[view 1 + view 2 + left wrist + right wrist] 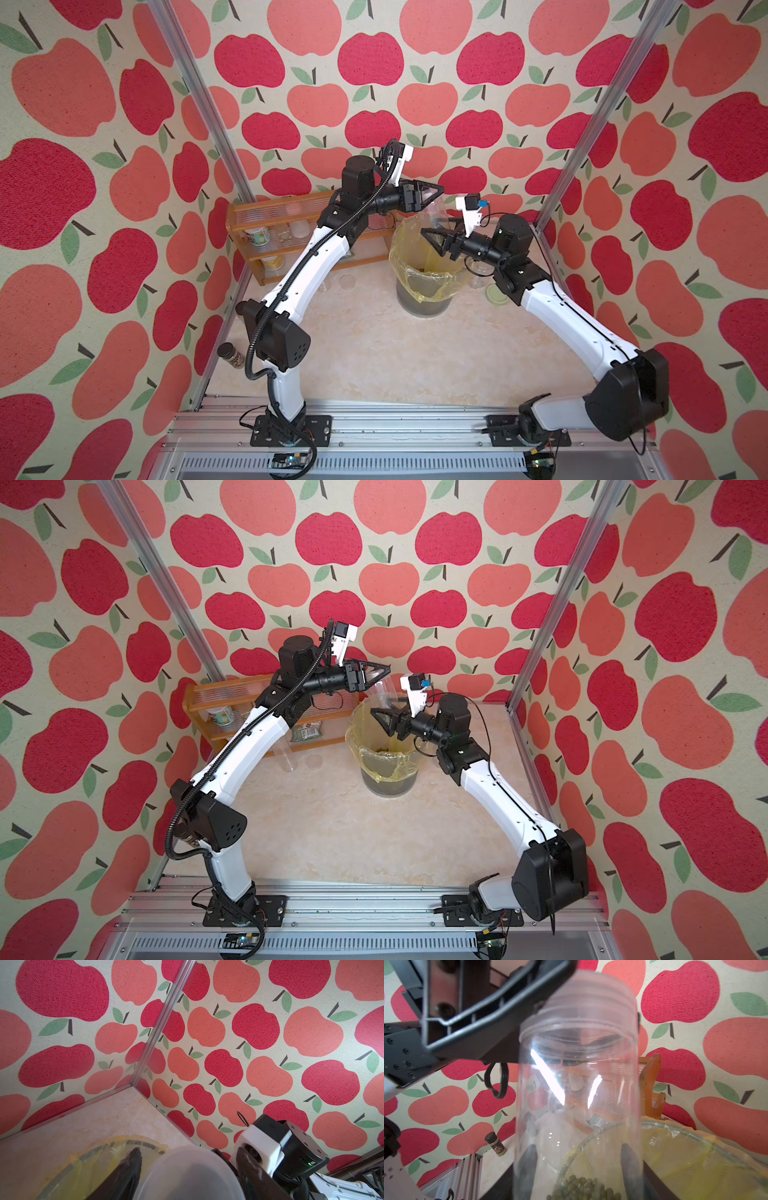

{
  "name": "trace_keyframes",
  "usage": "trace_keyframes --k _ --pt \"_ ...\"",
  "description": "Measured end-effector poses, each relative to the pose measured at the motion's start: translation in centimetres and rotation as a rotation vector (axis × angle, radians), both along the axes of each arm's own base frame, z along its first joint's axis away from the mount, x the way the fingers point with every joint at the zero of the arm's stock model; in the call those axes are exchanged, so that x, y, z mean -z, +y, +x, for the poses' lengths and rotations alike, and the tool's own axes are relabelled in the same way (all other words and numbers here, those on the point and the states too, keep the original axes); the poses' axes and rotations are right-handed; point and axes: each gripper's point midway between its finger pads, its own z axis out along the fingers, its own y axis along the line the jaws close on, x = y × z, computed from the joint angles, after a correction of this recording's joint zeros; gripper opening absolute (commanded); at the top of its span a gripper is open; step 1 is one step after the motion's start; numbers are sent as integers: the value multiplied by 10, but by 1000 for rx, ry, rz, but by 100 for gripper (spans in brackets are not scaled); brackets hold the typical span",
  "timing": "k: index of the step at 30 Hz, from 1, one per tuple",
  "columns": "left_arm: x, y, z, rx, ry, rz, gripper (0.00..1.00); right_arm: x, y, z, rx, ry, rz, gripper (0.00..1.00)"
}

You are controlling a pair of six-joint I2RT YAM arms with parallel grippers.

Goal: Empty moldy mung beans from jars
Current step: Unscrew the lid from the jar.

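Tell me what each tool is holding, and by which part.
The right tool holds the clear jar by its lower body. The left tool straddles its frosted lid; whether it grips cannot be told.

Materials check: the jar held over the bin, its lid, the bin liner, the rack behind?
Jar: probably clear glossy plastic; see-through wall, sharp glare streaks.
Lid: frosted translucent plastic, ridged side.
Bin liner: thin yellow plastic film, crinkled and see-through.
Rack: looks like varnished wood, orange-brown with a slight sheen.
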Motion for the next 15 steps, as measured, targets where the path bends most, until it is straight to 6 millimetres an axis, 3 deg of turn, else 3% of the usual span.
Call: trace_keyframes --k 15 --pt "3 -2 -2 2 52 3 67 2 0 1 36 -37 -36 39"
